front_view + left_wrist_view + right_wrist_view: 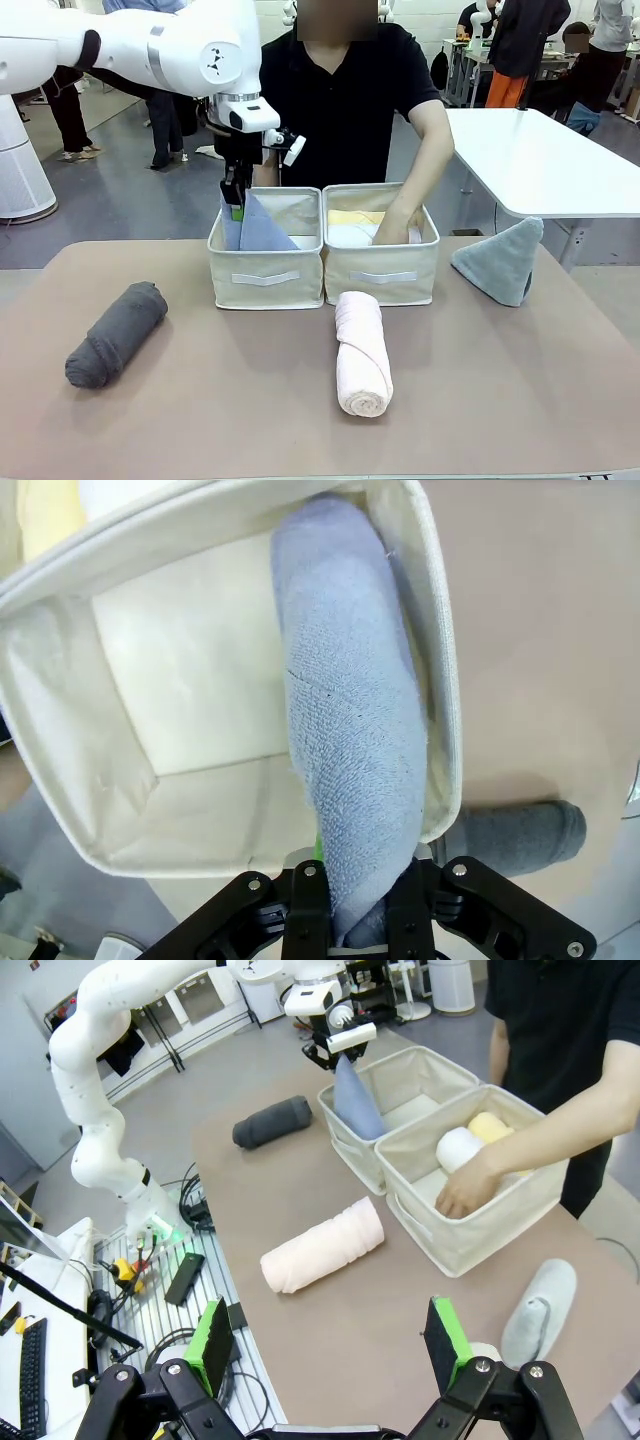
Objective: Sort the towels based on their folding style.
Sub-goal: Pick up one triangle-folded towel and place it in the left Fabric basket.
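Observation:
My left gripper (236,208) is shut on the top corner of the lavender-blue triangle towel (260,226), holding it inside the left beige basket (266,277); up close the towel (350,730) leans on the basket wall (440,650). A white roll (458,1147) and a yellow roll (487,1126) lie in the right basket (382,277), where the person's hand (394,226) rests. The pink roll (361,352) lies in front of the baskets, the dark grey roll (115,333) at the left, the grey-green triangle fold (502,260) at the right. My right gripper (325,1345) is open above the table.
The two baskets stand side by side at the table's middle back. The person stands right behind them, one arm reaching into the right basket. A white table (540,160) stands behind at the right. Bare table surface (220,400) lies in front.

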You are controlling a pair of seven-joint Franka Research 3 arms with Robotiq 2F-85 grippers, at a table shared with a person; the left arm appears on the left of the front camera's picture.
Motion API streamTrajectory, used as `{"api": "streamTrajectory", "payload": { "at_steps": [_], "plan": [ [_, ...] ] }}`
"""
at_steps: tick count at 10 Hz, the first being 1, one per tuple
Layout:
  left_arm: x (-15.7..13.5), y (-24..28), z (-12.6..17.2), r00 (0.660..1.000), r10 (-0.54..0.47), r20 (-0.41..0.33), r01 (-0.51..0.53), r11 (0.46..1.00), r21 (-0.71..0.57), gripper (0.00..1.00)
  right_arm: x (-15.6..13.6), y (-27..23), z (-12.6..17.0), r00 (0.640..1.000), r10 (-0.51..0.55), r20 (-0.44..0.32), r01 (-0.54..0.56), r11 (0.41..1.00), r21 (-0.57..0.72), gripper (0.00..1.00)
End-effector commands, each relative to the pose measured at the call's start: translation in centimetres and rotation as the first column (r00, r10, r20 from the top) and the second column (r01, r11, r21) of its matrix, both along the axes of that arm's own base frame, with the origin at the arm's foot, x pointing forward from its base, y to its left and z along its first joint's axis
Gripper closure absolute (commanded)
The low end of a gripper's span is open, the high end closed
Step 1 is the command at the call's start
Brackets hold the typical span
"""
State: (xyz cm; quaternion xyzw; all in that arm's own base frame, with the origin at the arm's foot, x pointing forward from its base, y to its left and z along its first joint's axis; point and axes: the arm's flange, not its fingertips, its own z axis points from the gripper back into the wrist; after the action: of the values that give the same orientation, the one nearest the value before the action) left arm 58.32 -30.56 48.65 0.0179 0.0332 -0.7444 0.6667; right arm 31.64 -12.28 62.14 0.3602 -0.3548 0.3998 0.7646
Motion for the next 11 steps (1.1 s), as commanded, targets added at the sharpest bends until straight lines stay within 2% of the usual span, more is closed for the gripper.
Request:
{"api": "streamTrajectory", "payload": {
  "at_steps": [1,4,5,6,8,11],
  "plan": [
    [-0.4,0.0,-1.4,0.999,-0.029,-0.013,0.029,0.999,0.041,0.82,0.1,0.2,-0.1,1.0,0.01,0.008,-0.01,1.0,0.012,0.0],
    [-0.7,-0.3,-2.9,0.999,-0.035,-0.041,0.037,0.998,0.056,0.82,0.1,0.2,-0.1,1.0,0.01,0.008,-0.01,1.0,0.012,0.0],
    [-0.7,-0.2,-2.9,0.998,-0.034,-0.047,0.037,0.998,0.058,0.69,0.1,0.2,-0.1,1.0,0.01,0.008,-0.01,1.0,0.012,0.0],
    [-0.7,-0.2,-2.8,0.998,-0.034,-0.052,0.037,0.998,0.05,0.22,0.1,0.2,-0.1,1.0,0.01,0.008,-0.01,1.0,0.012,0.0],
    [-0.6,0.0,-2.5,0.998,-0.035,-0.048,0.037,0.998,0.041,0.0,0.1,0.2,-0.1,1.0,0.01,0.008,-0.01,1.0,0.012,0.0],
    [-0.6,0.2,-2.0,0.999,-0.03,-0.041,0.031,0.999,0.029,0.0,0.1,0.2,-0.1,1.0,0.01,0.008,-0.01,1.0,0.012,0.0]
  ]
}}
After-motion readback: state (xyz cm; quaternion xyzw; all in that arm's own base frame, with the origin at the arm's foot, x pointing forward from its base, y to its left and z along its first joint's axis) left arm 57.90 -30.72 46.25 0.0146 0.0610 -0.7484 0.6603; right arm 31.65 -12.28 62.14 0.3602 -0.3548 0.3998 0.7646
